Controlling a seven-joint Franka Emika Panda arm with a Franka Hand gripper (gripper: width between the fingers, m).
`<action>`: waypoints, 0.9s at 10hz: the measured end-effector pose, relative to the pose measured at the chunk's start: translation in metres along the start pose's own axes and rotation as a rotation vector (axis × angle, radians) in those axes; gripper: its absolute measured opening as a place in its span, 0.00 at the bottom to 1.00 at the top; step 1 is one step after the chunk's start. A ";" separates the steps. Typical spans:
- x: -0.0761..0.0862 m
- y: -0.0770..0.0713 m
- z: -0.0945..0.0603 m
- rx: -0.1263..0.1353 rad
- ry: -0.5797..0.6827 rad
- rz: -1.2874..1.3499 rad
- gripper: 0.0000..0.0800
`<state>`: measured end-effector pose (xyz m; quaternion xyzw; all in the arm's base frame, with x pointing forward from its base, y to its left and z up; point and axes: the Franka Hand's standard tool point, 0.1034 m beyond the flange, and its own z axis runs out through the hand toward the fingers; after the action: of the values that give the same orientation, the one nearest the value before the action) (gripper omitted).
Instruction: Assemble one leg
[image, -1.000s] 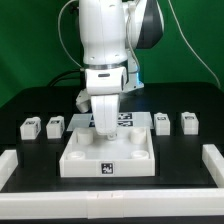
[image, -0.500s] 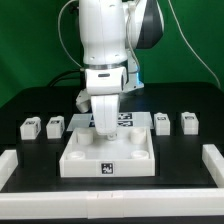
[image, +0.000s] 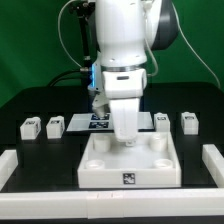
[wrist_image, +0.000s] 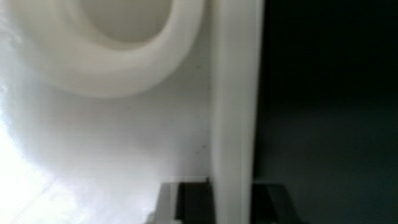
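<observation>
My gripper (image: 122, 136) reaches down onto the far wall of the large white square piece (image: 130, 165), which lies flat on the black table. In the wrist view the piece's thin white wall (wrist_image: 233, 120) runs between my two dark fingers (wrist_image: 185, 203), and the jaws are shut on it; a round socket (wrist_image: 125, 40) shows beside it. Four small white tagged legs stand on the table: two at the exterior view's left (image: 31, 126) (image: 56, 125) and two at its right (image: 162, 121) (image: 189, 122). None is held.
The marker board (image: 97, 122) lies behind the square piece, partly hidden by the arm. White rails border the table at the exterior view's left (image: 20, 165), right (image: 212, 160) and front (image: 110, 205).
The arm and the square piece held in the gripper have shifted together toward the exterior view's right. The four legs have not moved.
</observation>
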<state>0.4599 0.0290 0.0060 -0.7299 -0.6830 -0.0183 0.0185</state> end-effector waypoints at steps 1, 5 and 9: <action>0.005 0.004 0.000 -0.005 0.005 -0.007 0.06; 0.002 0.005 0.001 -0.002 0.004 -0.003 0.06; 0.039 0.039 0.002 -0.004 0.018 -0.006 0.06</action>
<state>0.5017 0.0657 0.0057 -0.7276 -0.6851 -0.0265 0.0231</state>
